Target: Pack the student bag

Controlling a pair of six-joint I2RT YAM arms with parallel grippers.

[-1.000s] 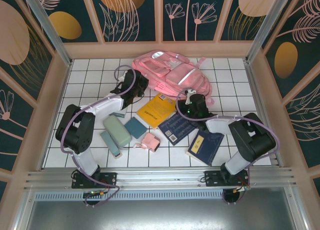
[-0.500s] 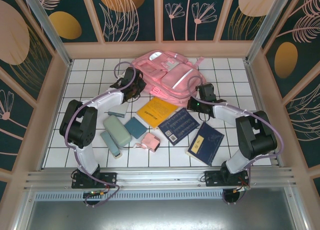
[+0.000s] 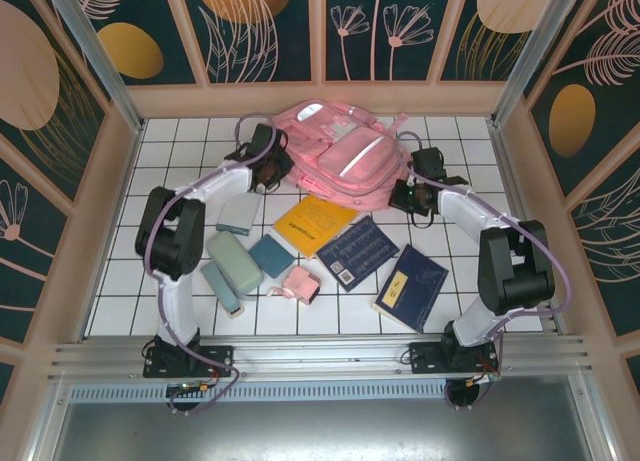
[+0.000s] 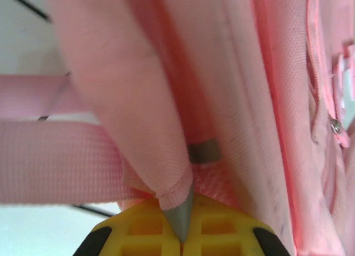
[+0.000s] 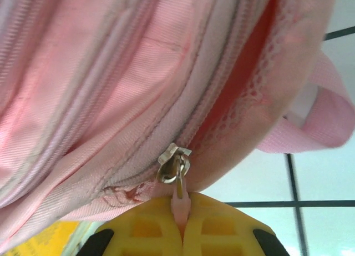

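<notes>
while lying at 12 o'clock on the table [image 3: 180, 146], student bag [image 3: 345, 156]: left gripper [image 4: 182, 236] pinches its fabric [image 4: 138, 128] at 9 o'clock, right gripper [image 5: 180, 217] pinches its zipper pull [image 5: 175, 167] at 4 o'clock.

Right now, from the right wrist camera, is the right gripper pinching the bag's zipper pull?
Yes, the right gripper is shut on the pink zipper pull hanging from the metal slider of the student bag.
</notes>
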